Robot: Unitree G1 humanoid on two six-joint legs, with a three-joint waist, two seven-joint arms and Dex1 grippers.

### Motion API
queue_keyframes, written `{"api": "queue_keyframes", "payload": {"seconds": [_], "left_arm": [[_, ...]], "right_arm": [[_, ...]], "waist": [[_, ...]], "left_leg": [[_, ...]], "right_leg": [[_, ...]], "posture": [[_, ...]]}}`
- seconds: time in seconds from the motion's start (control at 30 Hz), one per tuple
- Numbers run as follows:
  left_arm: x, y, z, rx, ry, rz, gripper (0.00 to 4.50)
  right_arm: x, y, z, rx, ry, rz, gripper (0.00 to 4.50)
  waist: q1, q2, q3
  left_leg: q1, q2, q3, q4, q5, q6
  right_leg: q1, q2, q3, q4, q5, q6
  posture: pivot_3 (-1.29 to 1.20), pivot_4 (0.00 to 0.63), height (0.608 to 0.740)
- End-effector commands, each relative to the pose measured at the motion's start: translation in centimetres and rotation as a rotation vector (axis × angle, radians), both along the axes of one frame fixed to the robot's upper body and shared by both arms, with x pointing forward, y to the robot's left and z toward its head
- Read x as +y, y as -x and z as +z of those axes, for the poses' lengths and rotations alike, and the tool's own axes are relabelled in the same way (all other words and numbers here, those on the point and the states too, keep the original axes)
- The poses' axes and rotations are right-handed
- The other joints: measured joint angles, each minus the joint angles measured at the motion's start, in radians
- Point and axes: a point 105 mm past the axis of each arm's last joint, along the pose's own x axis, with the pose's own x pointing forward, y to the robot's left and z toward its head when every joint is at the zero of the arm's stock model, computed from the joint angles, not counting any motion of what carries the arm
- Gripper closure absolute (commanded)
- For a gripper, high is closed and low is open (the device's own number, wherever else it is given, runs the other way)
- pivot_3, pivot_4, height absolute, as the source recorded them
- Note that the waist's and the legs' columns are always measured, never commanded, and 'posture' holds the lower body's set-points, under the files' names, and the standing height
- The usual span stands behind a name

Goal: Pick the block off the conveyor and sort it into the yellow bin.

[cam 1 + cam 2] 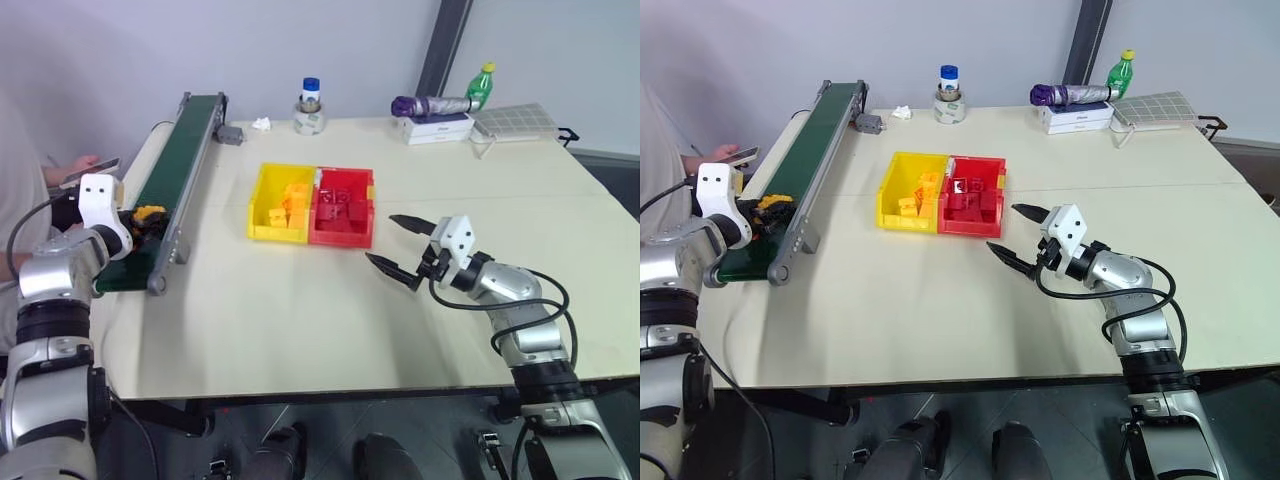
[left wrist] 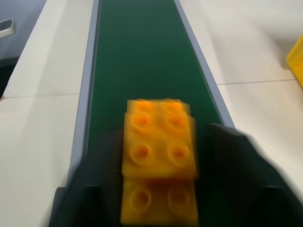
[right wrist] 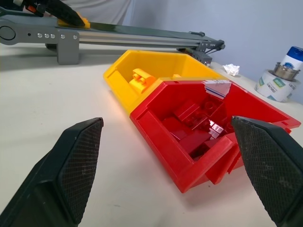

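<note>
The left gripper (image 2: 158,189) is clamping the small yellow-orange plastic brick (image 2: 159,156) over the dark green conveyor belt (image 1: 178,160). The right gripper (image 1: 400,246) is hovering open-jawed beside the red plastic tray (image 1: 343,213), which is adjoining the bright yellow plastic tray (image 1: 262,200).

Big cream table (image 1: 300,320) w/ dark edge, faint seam across the top. Pale grey-lilac wall (image 1: 120,50) behind; dark slanted post (image 1: 444,45) at back. Dark grey floor (image 1: 612,175) to the right, beyond the table.

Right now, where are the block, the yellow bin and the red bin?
block (image 2: 160,142), left wrist view, studded top.
yellow bin (image 1: 258,205), left eye view, left wall.
red bin (image 3: 161,142), right wrist view, near wall.
</note>
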Motion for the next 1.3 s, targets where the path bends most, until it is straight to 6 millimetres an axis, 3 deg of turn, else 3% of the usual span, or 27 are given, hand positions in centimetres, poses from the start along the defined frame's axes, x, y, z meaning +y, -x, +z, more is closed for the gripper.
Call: {"api": "queue_keyframes", "payload": {"seconds": [0.03,0.17,0.27,0.5,0.67,0.83,1.03,1.13,1.3], "left_arm": [[0.2,0.4,2.5,-0.084,-0.031,0.008,3.18],[-3.3,0.2,6.0,-0.257,0.060,-0.100,3.18],[-7.1,-0.1,7.3,-0.316,0.115,-0.180,3.18],[-15.3,-2.5,6.4,-0.338,0.089,-0.273,3.18],[-18.5,-4.9,6.1,-0.337,0.104,-0.249,3.18],[-19.7,-6.3,6.4,-0.341,0.113,-0.247,3.18],[-20.2,-7.0,7.4,-0.401,0.039,-0.230,0.24],[-21.1,-6.1,7.8,-0.436,0.098,-0.334,0.08],[-19.5,-2.6,8.2,-0.486,0.099,-0.427,0.08]], "right_arm": [[0.1,0.4,1.5,-0.068,-0.005,0.007,0.00],[0.1,0.4,1.5,-0.068,-0.007,0.007,0.00],[0.2,0.4,1.5,-0.068,-0.006,0.009,0.00],[0.2,0.4,1.5,-0.071,-0.008,0.007,0.00],[0.0,0.6,1.5,-0.073,-0.011,-0.008,0.00],[0.0,0.9,1.3,-0.070,-0.015,-0.020,0.00],[-0.2,1.3,1.1,-0.064,-0.018,-0.035,0.00],[-0.4,1.3,1.1,-0.065,-0.018,-0.042,0.00],[-0.6,1.4,1.1,-0.062,-0.018,-0.046,0.00]], "waist": [[-0.001,0.000,0.000],[0.004,0.000,0.000],[0.007,0.000,0.000],[0.003,0.000,0.000],[0.001,-0.001,0.000],[0.001,-0.001,0.000],[0.002,-0.001,0.000],[0.001,-0.001,0.000],[-0.009,-0.001,0.000]], "left_leg": [[0.000,0.000,0.000,0.000,0.000,0.000],[0.000,0.000,0.000,0.000,0.000,0.000],[0.000,0.000,0.000,0.002,0.000,0.000],[0.000,-0.001,0.000,0.003,0.001,0.001],[0.000,-0.001,0.000,0.003,0.001,0.002],[0.000,-0.001,0.000,0.003,0.001,0.002],[0.000,-0.001,0.000,0.004,0.001,0.002],[0.000,-0.001,0.000,0.003,0.001,0.002],[0.000,-0.001,0.000,0.003,0.001,0.002]], "right_leg": [[0.000,0.000,0.000,0.000,0.000,0.000],[0.000,0.000,0.000,0.000,0.000,0.000],[0.001,0.000,0.000,0.000,0.000,0.001],[0.006,0.000,0.000,0.000,0.001,0.002],[0.006,0.000,0.000,0.000,0.001,0.002],[0.006,0.000,0.000,0.000,0.001,0.002],[0.006,0.000,0.000,0.000,0.002,0.003],[0.006,0.000,0.000,0.000,0.002,0.003],[0.006,0.000,0.000,0.000,0.002,0.003]], "posture": [[0.00,0.150,0.740],[0.00,0.150,0.740],[0.00,0.150,0.740],[0.00,0.150,0.740],[0.00,0.150,0.740],[0.00,0.150,0.740],[0.00,0.150,0.740],[0.00,0.150,0.740],[0.00,0.150,0.740]]}}
